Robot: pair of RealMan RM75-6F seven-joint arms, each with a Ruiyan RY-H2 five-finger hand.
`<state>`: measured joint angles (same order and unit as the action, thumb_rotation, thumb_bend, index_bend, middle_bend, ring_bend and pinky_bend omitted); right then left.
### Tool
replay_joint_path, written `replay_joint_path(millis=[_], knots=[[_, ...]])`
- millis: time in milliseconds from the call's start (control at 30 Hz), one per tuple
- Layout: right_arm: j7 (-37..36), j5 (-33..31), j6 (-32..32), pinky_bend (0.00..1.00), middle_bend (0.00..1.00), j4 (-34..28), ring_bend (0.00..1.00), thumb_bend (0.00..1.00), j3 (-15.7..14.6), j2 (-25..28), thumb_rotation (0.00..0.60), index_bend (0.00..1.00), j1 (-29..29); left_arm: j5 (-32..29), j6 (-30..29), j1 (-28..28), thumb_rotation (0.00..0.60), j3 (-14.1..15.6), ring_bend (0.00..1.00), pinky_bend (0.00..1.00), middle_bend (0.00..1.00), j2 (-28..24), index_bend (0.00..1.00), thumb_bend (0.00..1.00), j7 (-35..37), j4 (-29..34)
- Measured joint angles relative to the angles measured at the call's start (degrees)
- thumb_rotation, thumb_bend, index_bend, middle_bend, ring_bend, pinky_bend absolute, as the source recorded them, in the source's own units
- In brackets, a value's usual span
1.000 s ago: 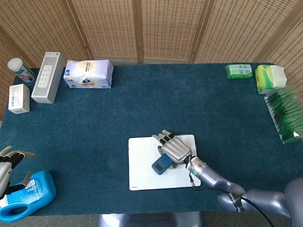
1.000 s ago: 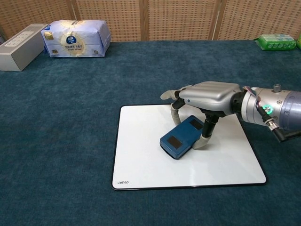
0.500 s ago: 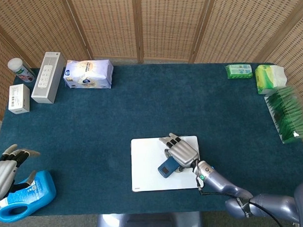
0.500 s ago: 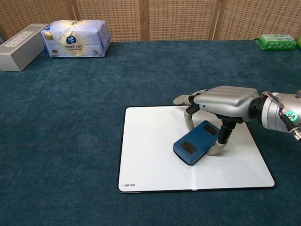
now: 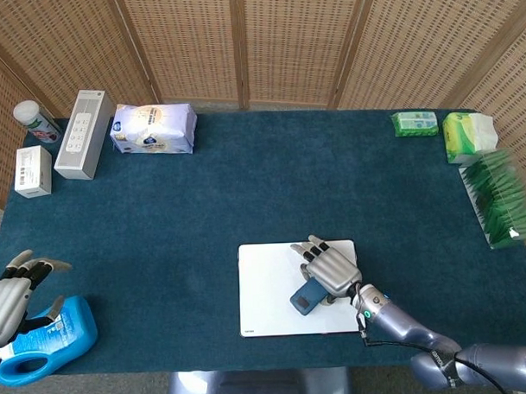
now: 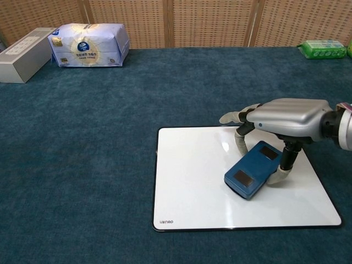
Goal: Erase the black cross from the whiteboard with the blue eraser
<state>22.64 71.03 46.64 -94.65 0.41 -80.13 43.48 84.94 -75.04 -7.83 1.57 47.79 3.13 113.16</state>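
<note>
Right hand (image 6: 286, 118): fingers (image 6: 286, 159) clasp blue eraser (image 6: 252, 169) flat on whiteboard (image 6: 192, 187); no cross visible. Wiping apparently finished; next, lift eraser away. Left hand (image 5: 5, 297) spread, empty.

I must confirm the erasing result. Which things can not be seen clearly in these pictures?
- Whiteboard under the blue eraser and right hand: covered in both views, so leftover ink there is unknown.
- Left hand: cut by head view's edge, absent in chest view.
- Box print: too small.

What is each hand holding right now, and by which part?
The right hand grips the blue eraser at its upper end, thumb on one long side and fingers on the other, pressing it on the whiteboard. The left hand holds nothing.
</note>
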Motion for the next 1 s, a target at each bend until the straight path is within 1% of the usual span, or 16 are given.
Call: replay_joint_path(millis=[200, 533, 700, 767, 833, 900, 1000], knots=[[0.26, 0.20, -0.40, 0.00, 0.00, -0.72, 0.00, 0.04, 0.11, 1.72, 0.600, 0.84, 0.44, -0.03, -0.34, 0.24, 0.600, 0.08, 0.23, 0.08, 0.30, -0.17, 0.28, 0.49, -0.06, 0.10], [-0.59, 0.69, -2.98, 0.00, 0.00, -1.40, 0.00, 0.04, -1.47, 5.36, 0.600, 0.84, 0.76, -0.13, -0.01, 0.04, 0.600, 0.07, 0.23, 0.08, 0.30, 0.06, 0.28, 0.49, -0.74, 0.46], [-1.57, 1.09, -3.37, 0.00, 0.00, -1.28, 0.00, 0.04, -1.79, 5.47, 0.600, 0.83, 0.71, -0.17, 0.07, -0.13, 0.600, -0.03, 0.23, 0.08, 0.30, 0.02, 0.28, 0.49, -1.25, 0.87], [-2.03, 1.42, -3.39, 0.00, 0.00, -0.91, 0.00, 0.04, -1.53, 4.87, 0.600, 0.79, 0.83, -0.10, 0.05, -0.16, 0.600, -0.03, 0.23, 0.08, 0.30, -0.07, 0.28, 0.49, -1.51, 1.15], [-2.36, 1.83, -3.61, 0.00, 0.00, -0.42, 0.00, 0.04, -1.12, 4.04, 0.600, 0.68, 1.24, -0.11, -0.02, -0.09, 0.600, 0.04, 0.23, 0.08, 0.30, -0.22, 0.28, 0.49, -1.64, 1.33], [-2.55, 1.90, -3.89, 0.00, 0.00, -0.09, 0.00, 0.03, -0.76, 3.44, 0.600, 0.60, 1.60, -0.13, -0.13, -0.02, 0.600, 0.07, 0.23, 0.08, 0.30, -0.32, 0.28, 0.49, -1.67, 1.41], [-2.66, 1.65, -4.46, 0.00, 0.00, 0.66, 0.00, 0.03, -0.26, 2.52, 0.600, 0.55, 2.23, -0.04, -0.25, 0.06, 0.600, 0.11, 0.23, 0.08, 0.30, -0.45, 0.28, 0.49, -1.63, 1.48]])
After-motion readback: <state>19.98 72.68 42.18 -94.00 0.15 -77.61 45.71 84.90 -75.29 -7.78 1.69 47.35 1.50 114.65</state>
